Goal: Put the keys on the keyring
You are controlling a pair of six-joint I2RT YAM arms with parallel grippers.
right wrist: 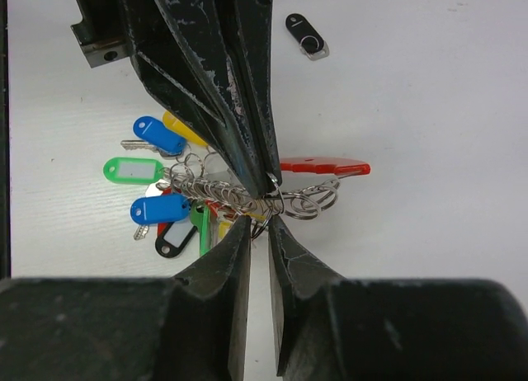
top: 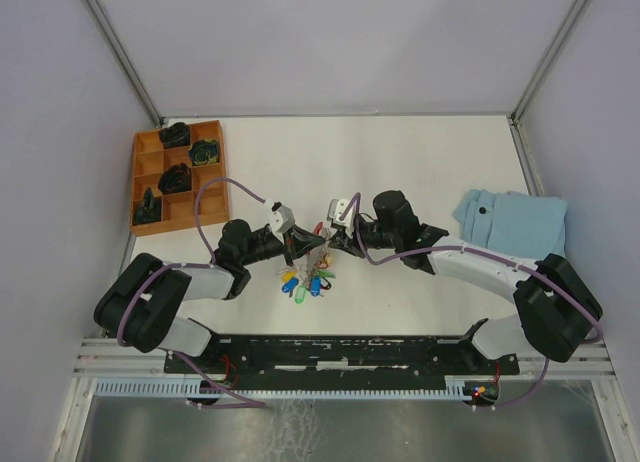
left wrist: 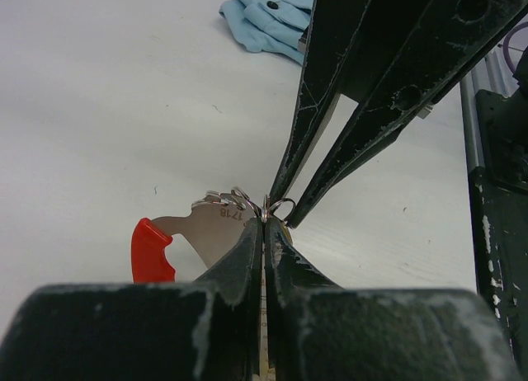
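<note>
Found left hand [left wrist: 263, 224] clamped shut on a wire of the keyring [right wrist: 247, 195], mid-worktop [top: 400, 162]. Saw right hand [right wrist: 260, 220] tip to tip with it, fingers a crack apart at the same ring cluster. Noted keys [right wrist: 161, 208] with blue, green and yellow tags fanned off the chain, red-tipped tab [right wrist: 326, 165] opposite. Saw open room behind and to both sides: orange tray [top: 175, 177] far left, blue cloth [top: 510, 222] right, both well apart.

Black joints [top: 240, 244], white-grey links [top: 470, 262]; purple cables [top: 228, 181]; scuffed black fingers [left wrist: 231, 274]
</note>
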